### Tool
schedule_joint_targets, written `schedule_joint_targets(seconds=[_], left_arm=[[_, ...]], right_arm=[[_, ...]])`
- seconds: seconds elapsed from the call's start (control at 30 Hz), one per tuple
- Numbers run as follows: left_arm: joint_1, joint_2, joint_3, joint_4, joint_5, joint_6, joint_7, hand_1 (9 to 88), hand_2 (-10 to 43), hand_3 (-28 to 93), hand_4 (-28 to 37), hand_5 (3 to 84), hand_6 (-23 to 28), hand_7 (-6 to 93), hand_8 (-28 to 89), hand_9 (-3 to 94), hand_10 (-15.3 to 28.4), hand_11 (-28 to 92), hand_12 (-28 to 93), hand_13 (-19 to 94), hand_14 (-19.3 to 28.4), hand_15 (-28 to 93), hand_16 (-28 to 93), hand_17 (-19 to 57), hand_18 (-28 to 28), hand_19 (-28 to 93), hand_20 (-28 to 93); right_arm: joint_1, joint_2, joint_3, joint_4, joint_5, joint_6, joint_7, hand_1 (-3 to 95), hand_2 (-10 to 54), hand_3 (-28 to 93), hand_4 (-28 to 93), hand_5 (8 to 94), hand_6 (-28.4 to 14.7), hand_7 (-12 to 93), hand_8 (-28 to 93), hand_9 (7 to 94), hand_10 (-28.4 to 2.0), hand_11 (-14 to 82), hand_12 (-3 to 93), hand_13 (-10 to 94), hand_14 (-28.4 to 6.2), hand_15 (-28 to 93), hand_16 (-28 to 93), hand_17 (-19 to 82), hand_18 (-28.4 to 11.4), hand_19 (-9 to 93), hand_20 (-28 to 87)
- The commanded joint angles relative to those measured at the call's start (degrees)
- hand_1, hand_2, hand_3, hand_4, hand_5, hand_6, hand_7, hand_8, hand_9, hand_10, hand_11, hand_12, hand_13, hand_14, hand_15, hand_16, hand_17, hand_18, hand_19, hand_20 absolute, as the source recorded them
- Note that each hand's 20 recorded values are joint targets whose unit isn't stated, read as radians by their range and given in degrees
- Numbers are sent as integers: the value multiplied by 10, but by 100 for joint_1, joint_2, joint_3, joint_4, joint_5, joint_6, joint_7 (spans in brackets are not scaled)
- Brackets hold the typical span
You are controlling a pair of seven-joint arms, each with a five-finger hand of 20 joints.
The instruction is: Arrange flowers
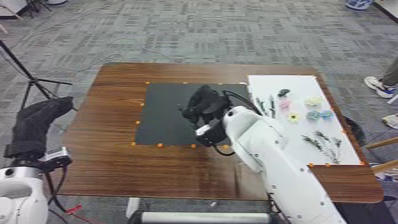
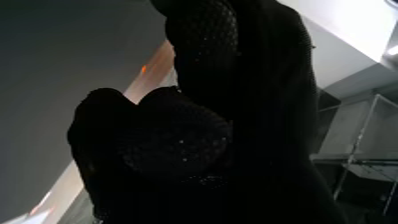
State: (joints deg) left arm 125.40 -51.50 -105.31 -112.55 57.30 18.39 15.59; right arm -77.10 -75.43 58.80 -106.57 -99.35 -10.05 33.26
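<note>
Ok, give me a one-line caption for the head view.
Right hand over the black mat, flowers laid out on the white sheet, left hand beyond the left edge of the table.

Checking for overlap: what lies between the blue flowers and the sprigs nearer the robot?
In the head view, bare white mat separates the blue flowers from those sprigs.

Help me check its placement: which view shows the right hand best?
The head view: it shows the right hand over the black mat and its arm. The right wrist view shows the glove close up.
</note>
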Motion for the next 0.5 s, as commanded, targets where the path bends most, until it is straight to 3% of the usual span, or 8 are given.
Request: schedule_joint_targets(seconds=[0.03,0.17,0.5], left_arm=[[-18,-8,59,187,-185,238,-111,213,35,731,-253,554,22,184,-75,519,137,189,123,405,162,169,-4,91,108,76,180],[-113,11,182,225,-202,188,-107,206,31,734,-256,555,22,185,-74,520,138,189,123,405,162,172,-4,91,107,77,181],[-225,41,314,157,-183,74,-87,203,18,734,-252,551,23,186,-73,517,137,190,125,403,162,173,-4,89,108,79,181]], right_arm=[[83,-263,-217,135,-74,-46,10,912,-91,-283,521,762,-34,372,169,937,-109,296,206,937,-15,640,268,691,-128,932,568],[128,-394,-271,300,346,25,237,913,-90,-283,509,764,-35,370,159,937,-111,277,183,937,-16,638,266,690,-128,932,567],[353,-565,-616,773,637,33,678,913,-63,-283,449,752,-41,364,119,937,-106,139,157,937,-22,607,248,690,-121,932,528]])
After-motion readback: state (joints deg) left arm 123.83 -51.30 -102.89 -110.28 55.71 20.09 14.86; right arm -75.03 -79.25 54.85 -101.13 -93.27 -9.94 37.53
